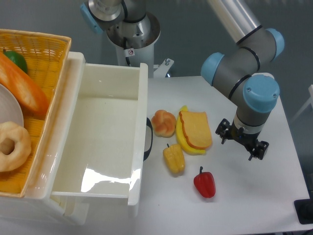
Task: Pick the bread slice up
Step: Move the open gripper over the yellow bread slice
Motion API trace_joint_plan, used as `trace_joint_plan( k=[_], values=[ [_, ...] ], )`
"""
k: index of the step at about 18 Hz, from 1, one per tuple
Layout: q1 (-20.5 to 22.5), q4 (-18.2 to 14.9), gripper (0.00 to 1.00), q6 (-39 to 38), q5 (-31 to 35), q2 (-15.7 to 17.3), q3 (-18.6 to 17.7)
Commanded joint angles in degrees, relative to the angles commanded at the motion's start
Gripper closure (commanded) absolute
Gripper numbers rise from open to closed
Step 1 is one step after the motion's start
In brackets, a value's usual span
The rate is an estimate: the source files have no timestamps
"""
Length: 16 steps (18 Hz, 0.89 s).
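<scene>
The bread slice (196, 129) lies flat in the middle of the white table, with an orange-tan face and a darker crust edge. It rests on top of a yellow banana-like toy (188, 145). My gripper (241, 140) points down just to the right of the slice, a short gap away and not touching it. Its black fingers (222, 131) stick out on either side of the wrist, spread open with nothing between them. The fingertips are visible from above.
A knotted tan bun (163, 123) sits left of the slice. A yellow pepper (174, 159) and a red pepper (205, 183) lie in front. An open white drawer (139, 98) stands at left. Beside it, a wicker basket (49, 44) holds a baguette (22, 88) and a donut (10, 145).
</scene>
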Motion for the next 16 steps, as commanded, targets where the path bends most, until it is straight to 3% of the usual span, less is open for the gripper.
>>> trace_joint_plan(
  k=[6, 10, 16],
  values=[
    [-0.09, 0.18, 0.00, -0.70, 0.00, 0.44, -1.40],
    [1.13, 0.26, 0.00, -3.68, -0.35, 2.98, -6.32],
    [0.88, 0.00, 0.00, -5.27, -0.44, 10.54, -15.64]
  ],
)
